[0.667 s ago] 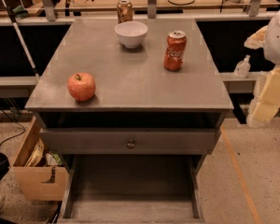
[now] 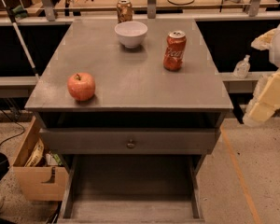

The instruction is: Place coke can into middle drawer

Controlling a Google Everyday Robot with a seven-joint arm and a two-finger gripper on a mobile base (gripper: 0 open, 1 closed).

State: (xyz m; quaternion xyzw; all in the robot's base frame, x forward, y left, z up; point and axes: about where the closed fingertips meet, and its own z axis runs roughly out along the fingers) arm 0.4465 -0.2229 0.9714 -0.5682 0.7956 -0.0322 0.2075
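Observation:
The coke can (image 2: 174, 50), red with white script and a silver top, stands upright on the grey cabinet top (image 2: 130, 78), right of centre. The middle drawer (image 2: 130, 209) is pulled out at the bottom of the view, its flat grey floor bare. My gripper (image 2: 266, 99) shows as cream-coloured parts at the right edge, beside the cabinet and well right of the can, well above the height of the cabinet top's front edge. It holds nothing that I can see.
A red apple (image 2: 81, 86) sits front left on the top. A white bowl (image 2: 130, 33) and a darker brownish can (image 2: 124, 10) stand at the back. A drawer front with a round knob (image 2: 130, 143) is above the open drawer. A cardboard box (image 2: 35, 171) stands left on the floor.

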